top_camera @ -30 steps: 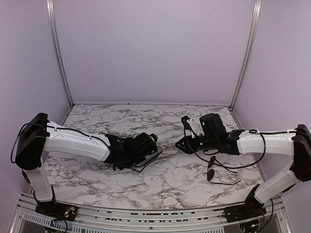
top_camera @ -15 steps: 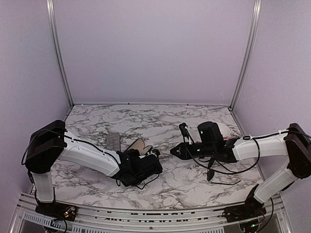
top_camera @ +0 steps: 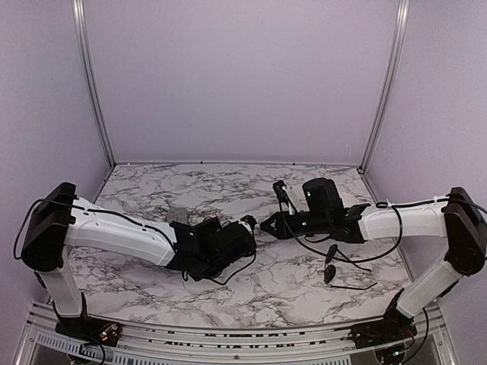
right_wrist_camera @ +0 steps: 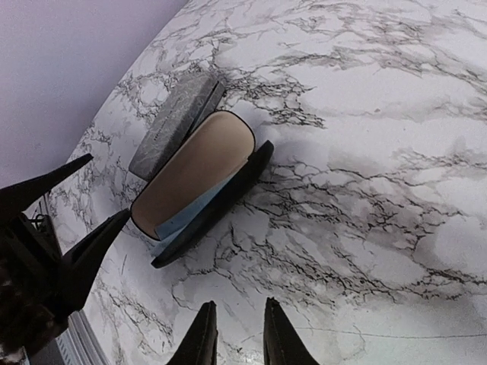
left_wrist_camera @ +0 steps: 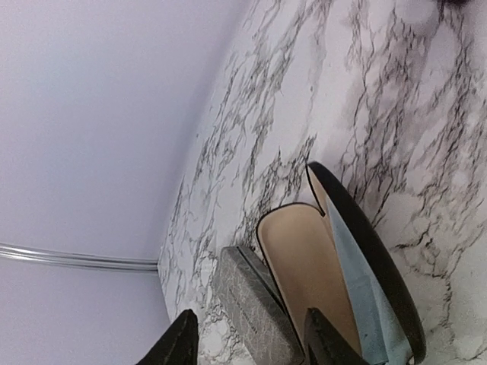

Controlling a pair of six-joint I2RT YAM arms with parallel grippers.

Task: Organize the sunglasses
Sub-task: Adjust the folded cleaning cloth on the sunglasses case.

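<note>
One pair of sunglasses (top_camera: 330, 271), thin black wire with dark oval lenses, lies on the marble at the right, in front of my right wrist. I cannot make out the second pair. My left gripper (left_wrist_camera: 251, 344) is open, with its fingers on either side of the near end of the grey rectangular case (left_wrist_camera: 255, 304); in the top view the left gripper (top_camera: 200, 228) sits low at centre-left. My right gripper (right_wrist_camera: 240, 334) is open a little and empty, well above bare marble; in the top view (top_camera: 265, 226) it points left toward the cases.
A glossy black oval case (right_wrist_camera: 199, 188) lies open beside the grey case (right_wrist_camera: 173, 120), showing a tan lining and a light blue cloth (left_wrist_camera: 364, 289). The left arm covers it in the top view. Purple walls close in the table's back and sides.
My left gripper has moved up and back over the open black case and now covers it in the top view. My right gripper has slid left toward the table's centre.
</note>
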